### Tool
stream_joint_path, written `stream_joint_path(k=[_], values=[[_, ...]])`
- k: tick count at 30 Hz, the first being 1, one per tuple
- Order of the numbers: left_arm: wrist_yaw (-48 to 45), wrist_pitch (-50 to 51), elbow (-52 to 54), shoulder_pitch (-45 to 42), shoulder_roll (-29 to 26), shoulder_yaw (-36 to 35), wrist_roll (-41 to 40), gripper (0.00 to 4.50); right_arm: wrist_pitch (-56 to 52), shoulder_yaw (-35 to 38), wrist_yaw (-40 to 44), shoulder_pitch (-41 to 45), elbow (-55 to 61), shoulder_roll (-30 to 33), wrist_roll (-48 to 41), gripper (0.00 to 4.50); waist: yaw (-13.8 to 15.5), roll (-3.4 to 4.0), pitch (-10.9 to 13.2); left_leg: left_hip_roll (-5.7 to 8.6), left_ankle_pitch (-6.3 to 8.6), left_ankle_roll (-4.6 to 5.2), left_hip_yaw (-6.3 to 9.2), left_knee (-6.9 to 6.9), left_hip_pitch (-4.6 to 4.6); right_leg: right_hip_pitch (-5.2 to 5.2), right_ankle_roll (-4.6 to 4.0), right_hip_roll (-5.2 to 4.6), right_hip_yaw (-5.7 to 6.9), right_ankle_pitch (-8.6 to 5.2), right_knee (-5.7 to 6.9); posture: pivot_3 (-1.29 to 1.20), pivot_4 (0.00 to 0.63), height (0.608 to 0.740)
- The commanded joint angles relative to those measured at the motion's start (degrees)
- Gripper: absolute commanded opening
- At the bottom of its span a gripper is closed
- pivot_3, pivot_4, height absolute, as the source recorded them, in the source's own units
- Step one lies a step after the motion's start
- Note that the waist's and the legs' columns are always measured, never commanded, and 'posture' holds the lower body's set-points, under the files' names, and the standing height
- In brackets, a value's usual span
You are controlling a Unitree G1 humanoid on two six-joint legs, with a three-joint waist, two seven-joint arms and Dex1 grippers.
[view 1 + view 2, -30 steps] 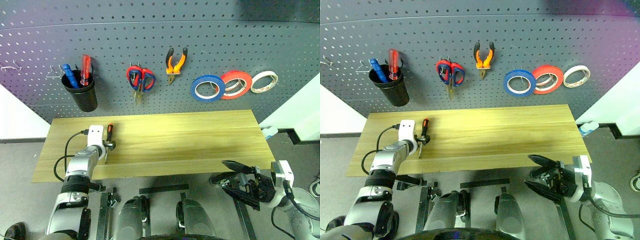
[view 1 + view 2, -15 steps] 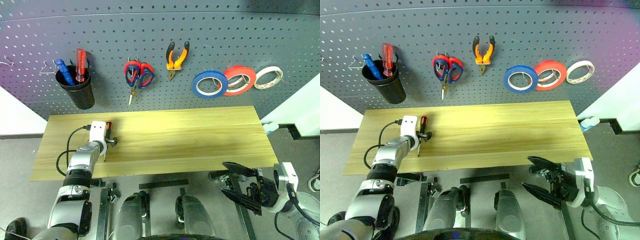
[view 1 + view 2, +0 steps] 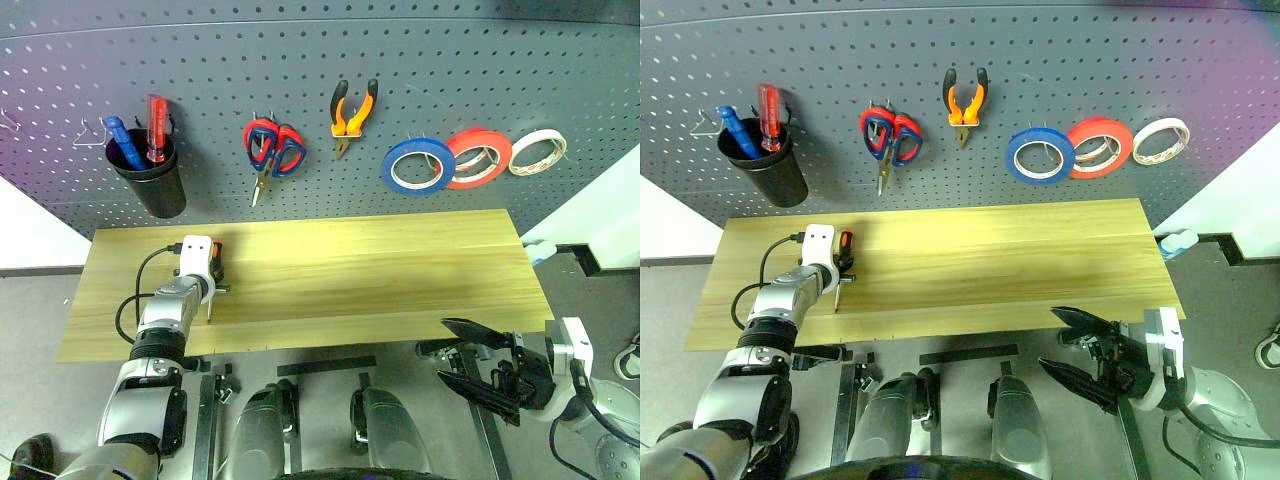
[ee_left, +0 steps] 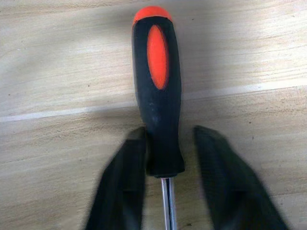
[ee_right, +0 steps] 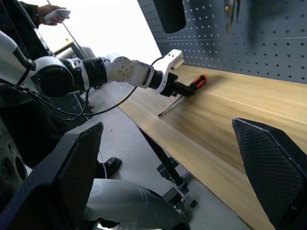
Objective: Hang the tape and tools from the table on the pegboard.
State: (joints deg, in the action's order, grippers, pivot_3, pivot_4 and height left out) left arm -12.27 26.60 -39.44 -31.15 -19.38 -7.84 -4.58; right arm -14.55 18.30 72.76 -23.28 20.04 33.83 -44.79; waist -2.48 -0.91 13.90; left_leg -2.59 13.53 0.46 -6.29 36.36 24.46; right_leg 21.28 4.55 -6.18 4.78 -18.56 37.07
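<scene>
Slim screwdriver with orange-and-black moulded handle and thin bare steel shaft lies flat on the long light yellowish wood-grain table, near its left end, handle toward the pegboard. Left gripper reaches forward and angled down over the table, wrist white with a black cable looping off it; its two black fingers straddle the handle's lower end where the shaft starts. One finger touches the handle, the other blurred with a small gap visible, so closing on the screwdriver, which rests on the wood. Left arm segments silver and black, extended low along the table's left part.

Right gripper sits below the table's front edge on the right, pointing about level toward the left, its textured black fingers spread wide, nothing between them.

Wide dark grey perforated pegboard behind the table carries: small pliers with orange-and-black handles, red-and-blue-handled scissors, thin blue tape ring, red tape ring overlapping it, cream-white tape ring. Glossy black plastic cup on the left holds a red screwdriver and a blue screwdriver.
</scene>
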Motion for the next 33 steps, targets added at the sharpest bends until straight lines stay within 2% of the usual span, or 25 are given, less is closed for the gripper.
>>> stream_joint_path(k=[1, 5, 8, 12, 14, 16, 23, 27, 33], values=[[-0.5, 0.28, 0.38, 0.75, 0.63, -0.48, -0.84, 0.53, -0.6, 0.87, -0.81, 0.68, 1.85, 0.67, -1.52, 4.5, 0.01, 0.01, 0.04, 0.01, 0.0, 0.0, 0.0, 0.0, 0.0, 0.0, 0.0, 0.0, 0.0, 0.0, 0.0, -0.16, 0.272, 0.74], [-0.52, 0.92, 2.17, 1.83, 0.96, -0.51, -1.19, 0.53, -0.85, 0.44, -1.14, 1.69, 1.64, 0.71, -1.54, 4.5, 0.09, 0.0, 0.06, 0.01, 0.0, 0.0, 0.0, -0.01, 0.0, 0.0, 0.01, 0.0, 0.02, 0.0, 0.0, -0.15, 0.266, 0.74], [0.42, 2.32, 7.58, 4.84, 1.61, -0.88, -1.73, 0.53, -1.06, -0.06, -0.63, 3.08, 1.18, 0.8, -1.69, 4.5, 0.04, 0.0, 0.06, 0.03, 0.0, 0.0, -0.01, -0.05, 0.0, -0.07, 0.01, -0.01, 0.02, 0.01, -0.03, -0.14, 0.253, 0.74], [0.24, 1.73, 18.21, 11.2, 2.86, -1.18, -2.75, 0.53, -1.09, -0.62, -0.87, 5.24, 0.15, 0.44, -1.2, 4.5, -0.03, 0.0, 0.06, 0.04, -0.03, -0.04, -0.02, -0.1, 0.01, -0.16, 0.02, -0.02, 0.04, 0.01, -0.01, -0.13, 0.239, 0.74], [-0.09, -1.93, 23.88, 15.1, 3.19, -0.41, -2.13, 0.53, -1.0, -1.02, -0.72, 6.34, -0.59, 0.25, -1.03, 4.5, -0.03, 0.0, 0.06, 0.04, -0.04, -0.06, -0.03, -0.11, 0.01, -0.16, 0.02, -0.02, 0.06, 0.01, -0.01, -0.12, 0.23, 0.74], [-0.27, -0.31, 29.03, 18.21, 3.81, -0.28, -2.85, 0.53, -0.7, -1.57, -0.45, 7.74, -1.77, 0.19, -0.57, 4.5, 0.06, -0.01, 0.06, 0.04, -0.05, -0.08, -0.03, -0.13, 0.02, -0.16, 0.02, -0.01, 0.09, 0.01, -0.01, -0.12, 0.222, 0.74], [-1.11, -1.78, 40.83, 25.11, 3.25, 0.99, -1.92, 0.53, 0.64, -3.16, 0.41, 12.19, -5.9, -0.57, 0.72, 4.5, 0.49, 0.01, -0.06, 0.08, -0.07, -0.08, -0.02, -0.06, 0.02, -0.23, 0.04, -0.01, 0.16, 0.02, 0.02, -0.09, 0.182, 0.74], [-3.18, -8.79, 44.58, 28.01, 1.24, 3.91, 1.07, 0.53, 2.15, -4.07, 1.51, 15.99, -9.78, -0.98, 1.59, 4.5, 0.47, 0.06, -0.37, 0.08, -0.1, -0.11, -0.05, -0.04, 0.02, -0.25, 0.06, 0.08, 0.2, 0.02, 0.07, -0.08, 0.137, 0.74], [-5.83, -19.17, 49.43, 32.61, -0.7, 3.78, 1.39, 0.53, 7.72, -4.2, 8.68, 19.9, -20.83, -1.95, 3.04, 4.5, 0.46, -0.04, -2.57, 0.06, -0.24, -0.33, -0.1, 0.03, 0.01, -0.29, 0.08, 0.25, 0.27, 0.02, 0.11, -0.07, 0.075, 0.74]])
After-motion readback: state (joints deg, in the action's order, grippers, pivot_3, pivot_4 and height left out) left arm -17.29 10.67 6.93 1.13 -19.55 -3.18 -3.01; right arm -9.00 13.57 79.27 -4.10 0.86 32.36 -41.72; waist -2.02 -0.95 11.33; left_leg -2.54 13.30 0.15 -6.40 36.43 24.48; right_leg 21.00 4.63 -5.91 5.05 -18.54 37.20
